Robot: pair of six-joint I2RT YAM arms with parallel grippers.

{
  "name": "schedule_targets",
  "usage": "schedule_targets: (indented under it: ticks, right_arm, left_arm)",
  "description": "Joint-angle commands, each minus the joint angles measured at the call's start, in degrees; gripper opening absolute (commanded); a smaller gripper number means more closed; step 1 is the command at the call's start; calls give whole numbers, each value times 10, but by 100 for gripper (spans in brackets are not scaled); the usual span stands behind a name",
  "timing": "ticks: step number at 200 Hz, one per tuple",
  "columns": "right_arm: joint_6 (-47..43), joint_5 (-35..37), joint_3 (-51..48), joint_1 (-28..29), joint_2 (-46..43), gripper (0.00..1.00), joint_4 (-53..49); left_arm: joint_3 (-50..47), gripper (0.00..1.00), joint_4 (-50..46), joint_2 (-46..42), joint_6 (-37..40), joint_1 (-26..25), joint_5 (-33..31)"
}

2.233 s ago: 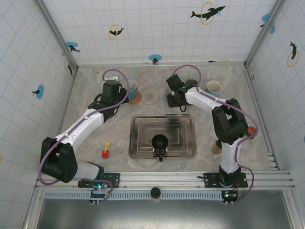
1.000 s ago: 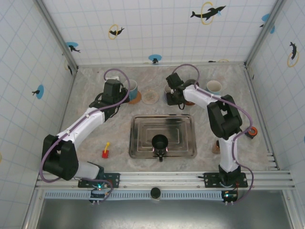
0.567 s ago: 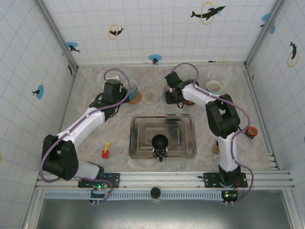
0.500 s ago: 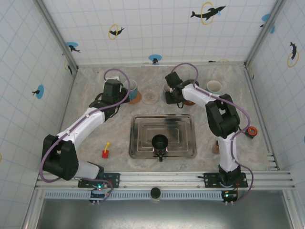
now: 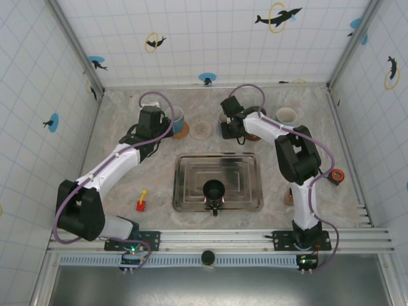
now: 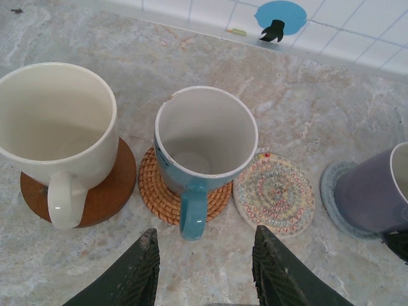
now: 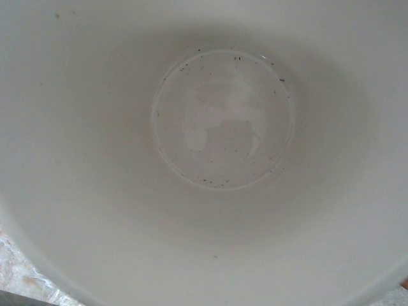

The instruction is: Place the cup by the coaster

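A purple cup (image 6: pixel 376 191) with a white inside (image 7: pixel 217 153) is at the right edge of the left wrist view, on or just above a grey-blue coaster (image 6: pixel 331 191). My right gripper (image 5: pixel 228 126) is shut on this cup (image 5: pixel 223 118), and its camera looks straight down into it. To the cup's left lies an empty multicoloured woven coaster (image 6: pixel 274 193) (image 5: pixel 201 129). My left gripper (image 6: pixel 205 274) (image 5: pixel 163 129) is open and holds nothing, just short of the handle of a blue cup (image 6: pixel 205 137) on an orange wicker coaster (image 6: pixel 156 197).
A white mug (image 6: pixel 54 127) stands on a brown coaster (image 6: pixel 95 201) at the far left. A steel tray (image 5: pixel 191 191) with a black cup (image 5: pixel 213 189) lies in front. A cream cup (image 5: pixel 286 116) stands back right. A small red and yellow thing (image 5: pixel 141 204) lies front left.
My right gripper has shifted a little to the left and toward the back wall with the purple cup. The left arm has not moved.
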Motion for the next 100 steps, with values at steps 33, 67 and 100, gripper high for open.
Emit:
schedule_targets:
  ticks: [33,67,100]
  right_arm:
    - [2,8,15,6,-20,0,-11]
    - [4,11,8,6,-28,0,-11]
    - [4,13,4,7,-32,0,-12]
  left_arm:
    - [17,41,9,2,12,-2,7]
    - [16,41,9,0,12,-2,7]
    - [15,41,8,-1,12,-2,7]
